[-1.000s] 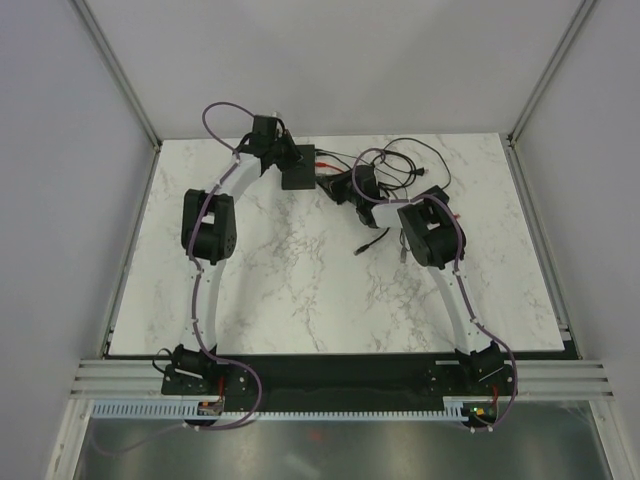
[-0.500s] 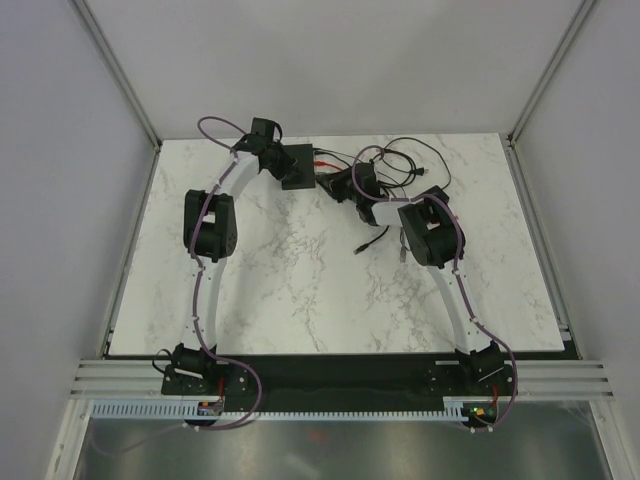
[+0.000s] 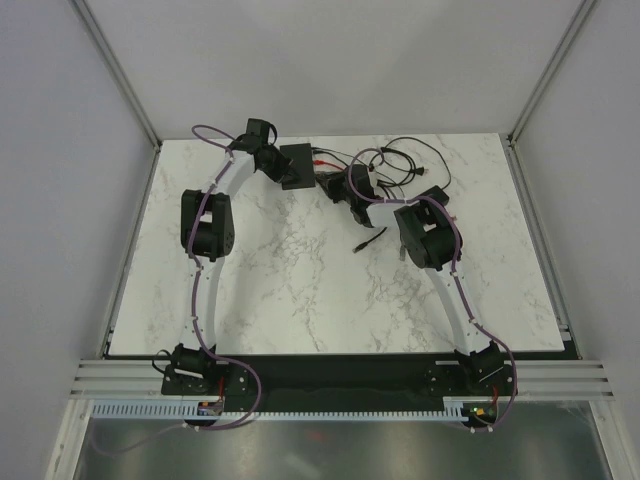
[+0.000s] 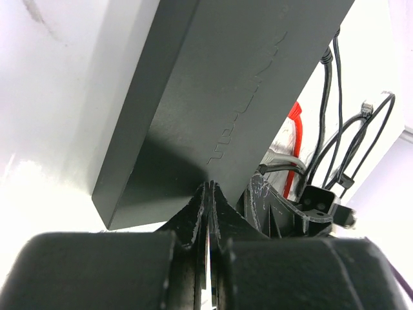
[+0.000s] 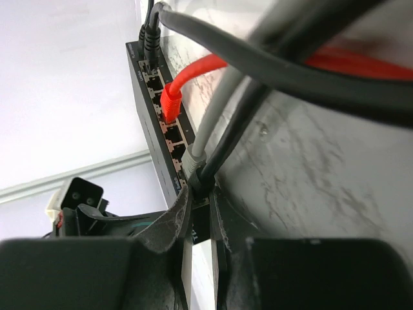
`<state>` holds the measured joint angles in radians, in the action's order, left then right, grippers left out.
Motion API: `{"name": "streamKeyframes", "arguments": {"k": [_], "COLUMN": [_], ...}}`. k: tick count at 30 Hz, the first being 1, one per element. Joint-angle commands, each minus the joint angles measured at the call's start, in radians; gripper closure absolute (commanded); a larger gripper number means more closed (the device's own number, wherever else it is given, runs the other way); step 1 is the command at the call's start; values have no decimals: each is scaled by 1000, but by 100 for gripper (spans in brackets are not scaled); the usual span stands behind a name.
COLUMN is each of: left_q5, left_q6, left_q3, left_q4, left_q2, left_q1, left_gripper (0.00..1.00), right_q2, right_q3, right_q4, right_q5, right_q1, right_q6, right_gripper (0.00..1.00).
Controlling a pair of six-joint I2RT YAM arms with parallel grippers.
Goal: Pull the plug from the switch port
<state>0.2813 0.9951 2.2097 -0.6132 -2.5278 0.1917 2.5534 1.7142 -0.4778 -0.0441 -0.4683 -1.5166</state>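
The switch point(image 3: 298, 165), a flat matte-black box, lies at the back of the marble table. My left gripper point(image 3: 273, 157) is at its left end. In the left wrist view the left gripper point(image 4: 210, 186) is shut and empty, its tips against the switch point(image 4: 213, 84). My right gripper point(image 3: 337, 186) is at the switch's right edge. The right wrist view shows the socket row of the switch point(image 5: 157, 132) with a red plug point(image 5: 169, 102), a grey plug point(image 5: 194, 159) and a black plug point(image 5: 202, 179). The right gripper point(image 5: 203, 191) is shut on the black plug.
A tangle of thin black cords point(image 3: 410, 165) lies at the back right. A red cable point(image 3: 322, 160) leaves the switch. A loose black cable end point(image 3: 370, 238) lies mid-table by the right arm. Grey walls enclose the table.
My left gripper has moved down and a little left, off the top of the switch to its left end. My right gripper has stayed at the switch's socket edge.
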Motion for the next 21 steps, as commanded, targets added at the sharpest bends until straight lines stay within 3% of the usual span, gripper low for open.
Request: {"name": "streamKeyframes", "arguments": {"k": [1, 6, 15, 21], "left_q5": [-56, -56, -44, -48], "left_q6": [11, 22, 16, 7], "left_q3": [-44, -41, -41, -33], "left_q4": [-151, -154, -152, -152], "left_q2": [-71, -72, -72, -77], "left_q1": [-9, -12, -12, -15], "left_gripper": [98, 98, 98, 98], "right_q2": [10, 21, -24, -62], "right_q3": [-54, -71, 15, -74], "right_q4": [58, 34, 246, 222], "right_q5": [-140, -135, -188, -137], "right_q1": [30, 30, 31, 72], "right_q6": [-86, -197, 28, 79], "right_gripper": [100, 100, 100, 100]}}
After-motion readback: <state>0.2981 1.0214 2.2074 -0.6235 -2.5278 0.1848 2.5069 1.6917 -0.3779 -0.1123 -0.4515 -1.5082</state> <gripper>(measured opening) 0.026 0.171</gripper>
